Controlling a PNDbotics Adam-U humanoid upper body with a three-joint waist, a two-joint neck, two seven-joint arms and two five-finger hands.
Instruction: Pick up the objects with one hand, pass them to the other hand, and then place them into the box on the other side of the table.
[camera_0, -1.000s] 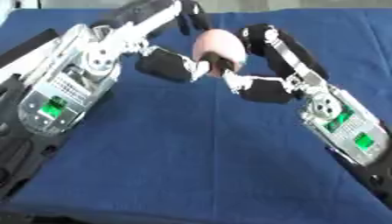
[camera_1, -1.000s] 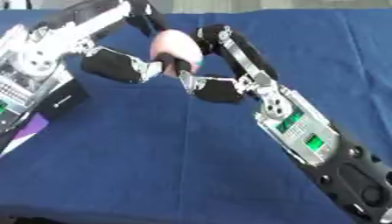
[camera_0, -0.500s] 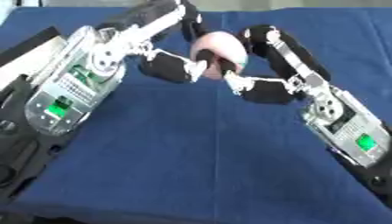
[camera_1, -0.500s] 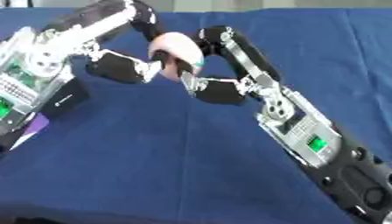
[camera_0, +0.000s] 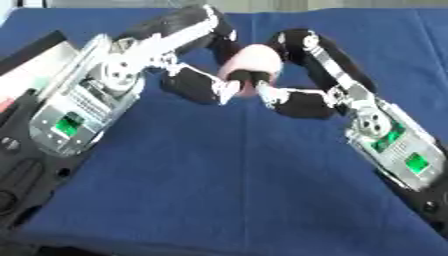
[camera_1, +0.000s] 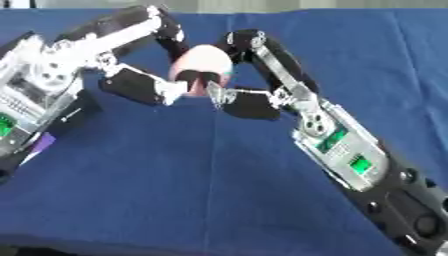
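Handover above the blue table cloth (camera_0: 219, 190). My left hand (camera_0: 197, 82) and my right hand (camera_0: 293, 97) met over the far middle of the table, both wrapped about one rounded pink object (camera_0: 255, 62). My left fingers curled over its top and left side from behind, the thumb below; my right fingers arched over its right side, the thumb tucked beneath. Both hands were thus grasping the pink object, which was held clear of the cloth between them. Whether either hand bore more of it I could not tell. At the left edge lay a dark box (camera_0: 35, 55), well apart from the object, with a pale interior partly hidden behind my left forearm.
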